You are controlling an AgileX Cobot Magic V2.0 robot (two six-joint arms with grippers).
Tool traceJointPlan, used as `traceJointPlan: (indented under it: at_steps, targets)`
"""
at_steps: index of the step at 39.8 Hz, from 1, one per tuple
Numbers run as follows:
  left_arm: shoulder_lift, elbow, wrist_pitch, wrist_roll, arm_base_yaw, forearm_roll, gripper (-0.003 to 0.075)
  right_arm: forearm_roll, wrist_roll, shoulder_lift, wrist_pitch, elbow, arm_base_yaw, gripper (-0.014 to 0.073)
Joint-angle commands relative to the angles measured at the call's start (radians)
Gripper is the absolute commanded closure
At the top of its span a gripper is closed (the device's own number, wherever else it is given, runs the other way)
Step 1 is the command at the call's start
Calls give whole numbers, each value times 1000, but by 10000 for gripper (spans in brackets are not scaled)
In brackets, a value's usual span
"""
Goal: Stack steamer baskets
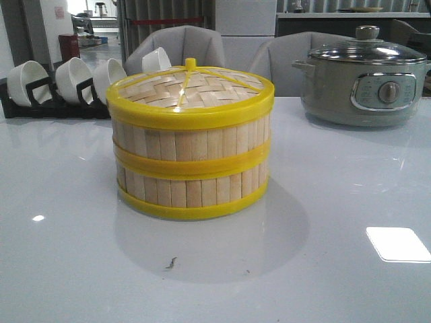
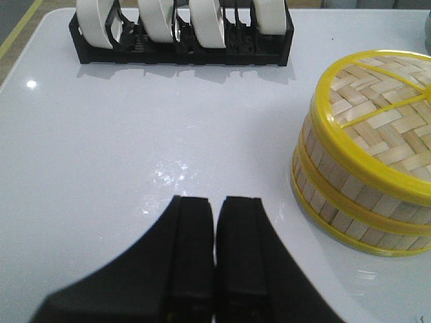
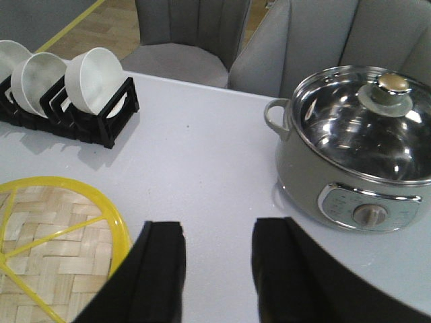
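Two steamer baskets (image 1: 192,168) stand stacked in the middle of the table, one on the other, under a woven bamboo lid (image 1: 190,87) with a yellow rim and knob. The same stack (image 2: 363,182) shows in the left wrist view, off to one side of my left gripper (image 2: 215,205), which is shut with nothing between its fingers. My right gripper (image 3: 217,232) is open and empty above the table, well clear of the lid. Neither gripper appears in the front view.
A grey electric pot (image 1: 363,84) with a glass lid stands at the back right. A black rack of white bowls (image 1: 64,84) lines the back left. Grey chairs (image 1: 178,44) stand behind the table's far edge.
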Motion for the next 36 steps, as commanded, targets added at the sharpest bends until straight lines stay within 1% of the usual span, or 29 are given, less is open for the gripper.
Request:
traceJointPlan:
  at_steps: [1,6,11,23,30,36]
  targets:
    - [2,-27,-76,-13,-6,8,636,-16,-11,-121,-159,85,-30,233]
    - [2,-27,-76,-13,-6,8,636,-16,-11,-230,-197,209,-65,233]
    - [2,-27,-76,-13,-6,8,636,-16,-11,-323,-203,320,-111,233]
    - [2,-27,-76,-13,-6,8,636,-16,-11,-551,-258,546,-211,233]
    - [2,-27,-76,-13,-6,8,636,-16,-11,-695,-309,670,-237,233]
    - [2,-27,-76,-13,-6,8,636,-16,-11,-785,-315,766,-238,233]
